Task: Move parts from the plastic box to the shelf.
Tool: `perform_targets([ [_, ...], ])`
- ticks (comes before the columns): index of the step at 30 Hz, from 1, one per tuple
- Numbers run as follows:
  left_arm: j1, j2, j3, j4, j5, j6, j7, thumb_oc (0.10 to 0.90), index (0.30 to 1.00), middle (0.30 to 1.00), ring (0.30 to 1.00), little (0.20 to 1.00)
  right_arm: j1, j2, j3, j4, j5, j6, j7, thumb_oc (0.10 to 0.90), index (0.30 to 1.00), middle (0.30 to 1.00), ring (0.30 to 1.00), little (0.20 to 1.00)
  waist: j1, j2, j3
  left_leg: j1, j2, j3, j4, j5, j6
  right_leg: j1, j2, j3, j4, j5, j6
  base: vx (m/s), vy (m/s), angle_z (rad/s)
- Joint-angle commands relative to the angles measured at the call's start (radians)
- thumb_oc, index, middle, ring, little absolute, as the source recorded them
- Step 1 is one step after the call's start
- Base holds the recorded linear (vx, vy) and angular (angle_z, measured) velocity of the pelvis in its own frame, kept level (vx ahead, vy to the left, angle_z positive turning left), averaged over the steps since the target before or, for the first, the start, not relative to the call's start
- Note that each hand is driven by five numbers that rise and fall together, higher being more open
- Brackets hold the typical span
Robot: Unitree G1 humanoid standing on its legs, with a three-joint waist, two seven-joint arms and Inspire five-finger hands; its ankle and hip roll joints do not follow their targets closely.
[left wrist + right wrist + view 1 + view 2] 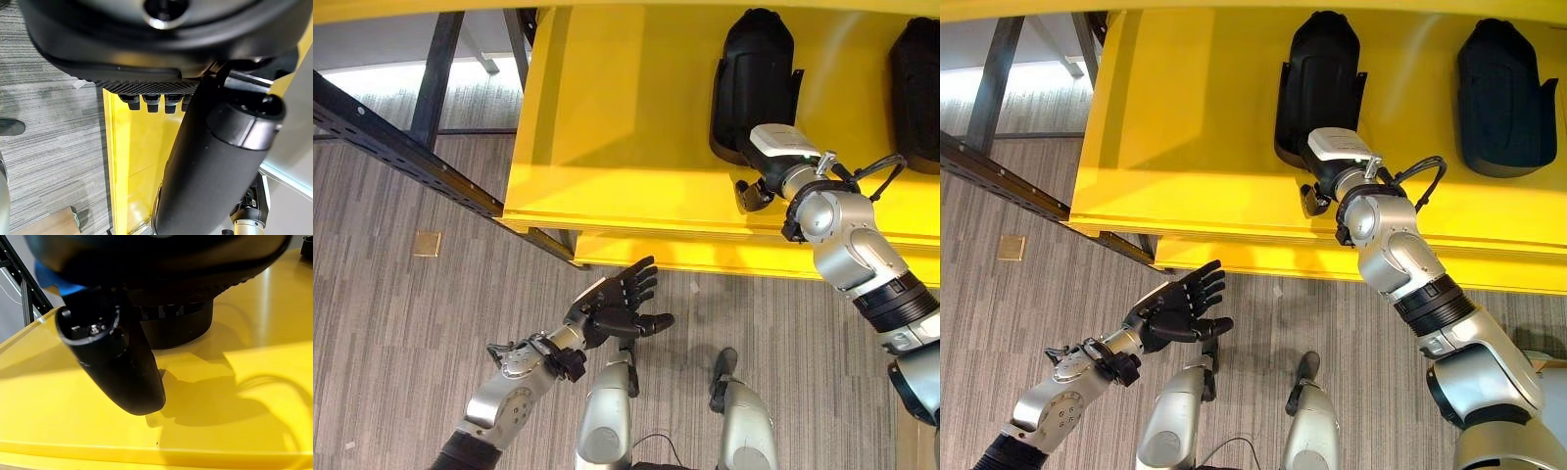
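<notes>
Two black moulded parts lie on the yellow shelf (607, 147): one part (754, 59) near the middle and a second part (915, 88) at the right edge. My right hand (751, 194) lies against the near end of the middle part (181, 328). Its fingers rest straight on the part, and its thumb (117, 367) sticks out free above the shelf top (244, 421). My left hand (612, 304) hovers open below the shelf's front edge, over the floor, holding nothing. Its thumb (210, 171) shows large in the left wrist view.
A dark metal rack beam (401, 152) runs diagonally at the left and passes under the shelf. A lower yellow board (705, 257) juts out beneath the shelf's front edge. A small brown plate (428, 244) sits in the grey striped floor.
</notes>
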Motion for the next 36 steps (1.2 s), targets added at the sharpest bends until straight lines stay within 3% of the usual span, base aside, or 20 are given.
perform_targets([
  [1, 0.019, -0.005, 0.029, -0.175, 0.004, -0.055, -0.053, 0.900, 1.000, 1.000, 1.000, 1.000, -0.060, -0.065, -0.071, -0.078, -0.023, -0.066, -0.143, 0.900, 1.000, 1.000, 1.000, 1.000, -0.016, -0.003, -0.049, 0.056, -0.003, -0.025, 0.016, -0.098, -0.003, 0.020, 0.050, 0.000, 0.132, -0.158, -0.049, 0.00, 0.000, 0.00],
  [3, 0.018, -0.005, 0.026, -0.171, 0.004, -0.064, -0.044, 0.900, 1.000, 1.000, 1.000, 1.000, -0.068, -0.055, -0.093, -0.102, -0.013, -0.079, -0.222, 0.900, 1.000, 1.000, 1.000, 1.000, -0.019, 0.001, -0.050, 0.058, -0.004, -0.024, 0.012, -0.097, -0.005, 0.017, 0.049, 0.002, 0.132, -0.157, -0.048, 0.00, 0.016, -0.01],
  [7, 0.016, -0.003, 0.022, -0.176, -0.007, -0.066, -0.031, 0.900, 1.000, 1.000, 1.000, 1.000, -0.097, -0.046, -0.111, -0.124, 0.001, -0.070, -0.261, 0.900, 1.000, 1.000, 1.000, 1.000, -0.019, 0.008, -0.053, 0.060, -0.006, -0.026, 0.008, -0.097, -0.007, 0.018, 0.047, 0.003, 0.131, -0.158, -0.048, 0.00, 0.038, -0.03],
  [24, 0.038, 0.002, 0.027, -0.198, -0.031, -0.062, -0.035, 0.900, 1.000, 1.000, 1.000, 1.000, -0.165, -0.091, -0.103, -0.091, 0.019, -0.028, -0.237, 0.900, 1.000, 1.000, 1.000, 1.000, -0.013, 0.029, -0.058, 0.064, -0.018, -0.031, 0.008, -0.103, -0.011, 0.007, 0.029, 0.000, 0.144, -0.163, -0.048, 0.01, 0.016, 0.00],
  [29, 0.041, -0.001, 0.024, -0.200, -0.027, -0.067, -0.035, 0.900, 1.000, 1.000, 1.000, 1.000, -0.172, -0.096, -0.104, -0.085, 0.074, -0.069, -0.331, 0.900, 1.000, 1.000, 1.000, 1.000, -0.011, 0.029, -0.057, 0.066, -0.020, -0.032, 0.007, -0.102, -0.009, 0.008, 0.028, 0.000, 0.143, -0.162, -0.049, 0.00, 0.000, 0.00],
  [36, 0.038, 0.002, 0.002, -0.214, -0.046, -0.072, 0.003, 0.900, 1.000, 1.000, 1.000, 1.000, -0.182, -0.041, -0.175, -0.166, 0.261, -0.220, -0.623, 0.900, 1.000, 1.000, 1.000, 1.000, -0.019, 0.037, -0.060, 0.080, -0.019, -0.030, -0.007, -0.099, -0.010, 0.015, 0.029, 0.006, 0.135, -0.162, -0.047, 0.01, 0.014, -0.01],
])
